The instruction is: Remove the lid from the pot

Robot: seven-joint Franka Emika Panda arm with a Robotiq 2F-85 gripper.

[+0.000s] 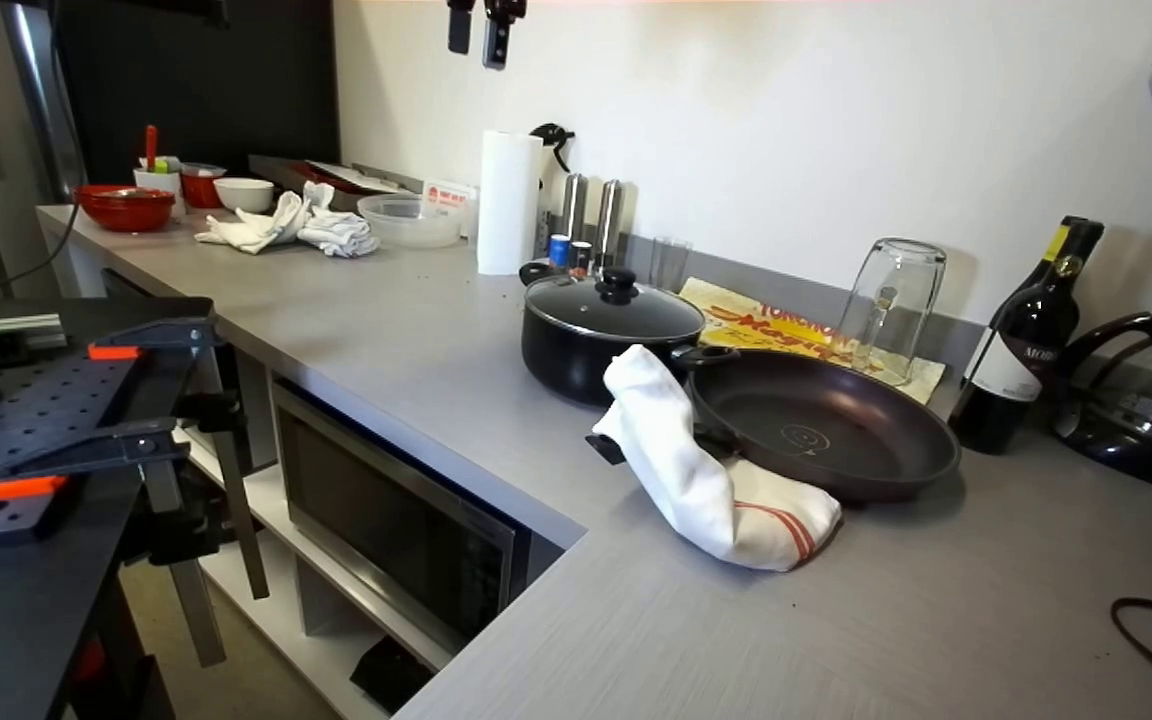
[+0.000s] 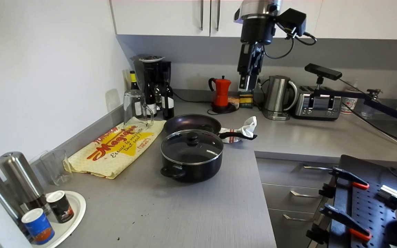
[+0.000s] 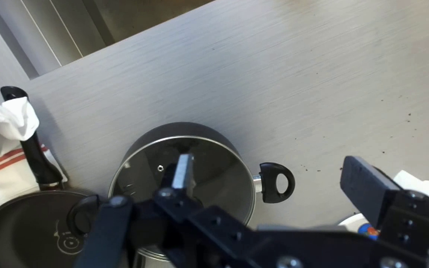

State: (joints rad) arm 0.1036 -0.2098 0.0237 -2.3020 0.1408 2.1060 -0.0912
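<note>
The lid (image 1: 576, 305) is a see-through disc with a metal rim and a black knob (image 1: 618, 285). It lies flat on the black pot (image 1: 566, 360), which stands on the counter. Lid (image 2: 177, 148) and pot (image 2: 198, 172) also show in an exterior view. My gripper (image 2: 247, 82) hangs high above the counter, well apart from the lid, and its fingertips (image 1: 477, 40) show at the top of an exterior view. In the wrist view my gripper (image 3: 270, 173) is open and empty. One finger covers part of the lid (image 3: 222, 175), and the knob is mostly hidden there.
A frying pan (image 1: 826, 430) stands against the pot, with a white cloth (image 1: 686, 490) at its handle. A glass jug (image 1: 891, 310), a wine bottle (image 1: 1021, 340) and a paper roll (image 1: 509, 205) stand along the wall. A plate (image 2: 79, 210) holds shakers.
</note>
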